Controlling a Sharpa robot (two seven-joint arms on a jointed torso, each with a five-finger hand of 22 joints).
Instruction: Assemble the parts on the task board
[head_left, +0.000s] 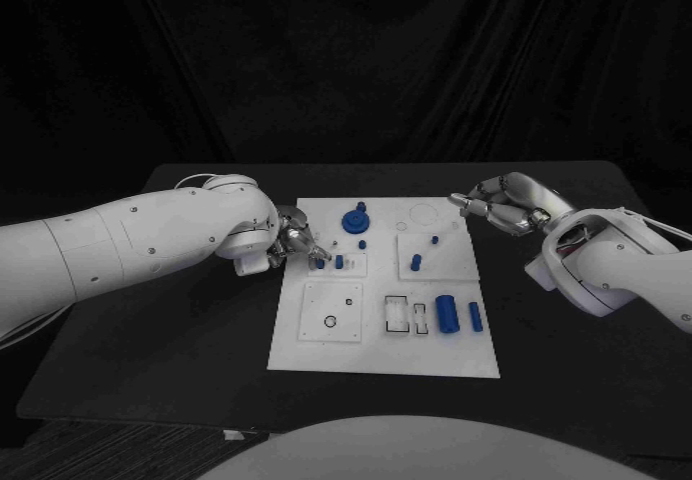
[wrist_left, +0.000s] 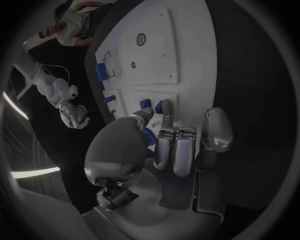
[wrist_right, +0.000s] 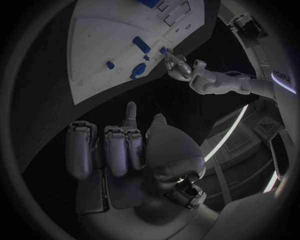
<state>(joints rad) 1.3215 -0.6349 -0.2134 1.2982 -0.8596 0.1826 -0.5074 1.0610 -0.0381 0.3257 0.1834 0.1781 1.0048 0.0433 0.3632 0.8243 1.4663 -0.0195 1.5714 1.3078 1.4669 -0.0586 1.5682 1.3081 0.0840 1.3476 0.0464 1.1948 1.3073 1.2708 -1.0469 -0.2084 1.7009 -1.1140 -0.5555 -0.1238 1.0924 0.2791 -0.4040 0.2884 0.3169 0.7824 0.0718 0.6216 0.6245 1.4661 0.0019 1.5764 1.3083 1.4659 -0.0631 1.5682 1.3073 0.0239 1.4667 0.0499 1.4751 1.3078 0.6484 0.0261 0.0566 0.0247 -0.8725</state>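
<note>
Blue upright peg (head_left: 339, 262) stands just beside left hand (head_left: 296, 243) fingertips, nearer than right hand (head_left: 498, 208); both hands' fingers curled, holding nothing.

Black worktop (head_left: 159, 350) carried the white task board (head_left: 433, 355), which lay flat at its middle. Blue parts (head_left: 447, 313) sat on the board, not on the worktop.

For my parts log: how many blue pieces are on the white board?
9: large knob far middle; a small piece just behind it; four pegs mid-board; one by the left hand; two long ones near right. More may be hidden.
</note>
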